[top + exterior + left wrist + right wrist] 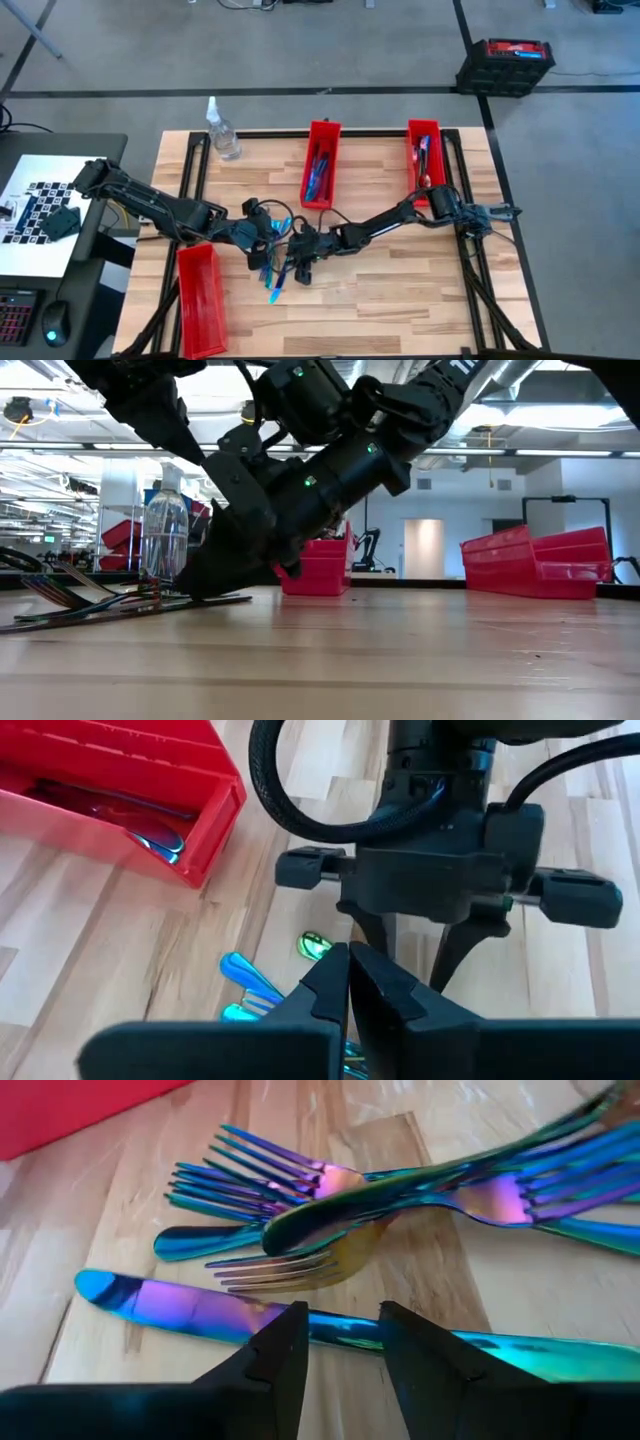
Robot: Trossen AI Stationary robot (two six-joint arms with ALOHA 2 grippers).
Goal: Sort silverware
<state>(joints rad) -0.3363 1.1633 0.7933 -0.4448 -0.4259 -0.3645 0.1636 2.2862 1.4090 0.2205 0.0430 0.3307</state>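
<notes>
The silverware [330, 1190], iridescent forks, a spoon and a knife, lies in a loose pile [276, 272] on the wooden table's near middle. My right gripper [342, 1342] is open and low over the pile. Its two fingertips stand over the middle of the knife [190, 1305], which lies flat and runs across beneath both. My left gripper [348, 982] is shut with nothing seen between its fingers. It hovers at the pile's left [266, 242], facing my right gripper [420, 950]. More silverware lies in the two far red bins. My right gripper comes down slanting from the table's right, fingers spread above the knife's middle [335, 1330]. The fingertips hide that spot, and I cannot tell whether they touch the knife. The knife lies flat on the table.
One red bin [320, 165] stands at the far middle and another [424, 160] at the far right. A third red bin [202, 298] sits near left. A clear spray bottle [224, 135] stands at the far left. Bare wood lies toward the near right.
</notes>
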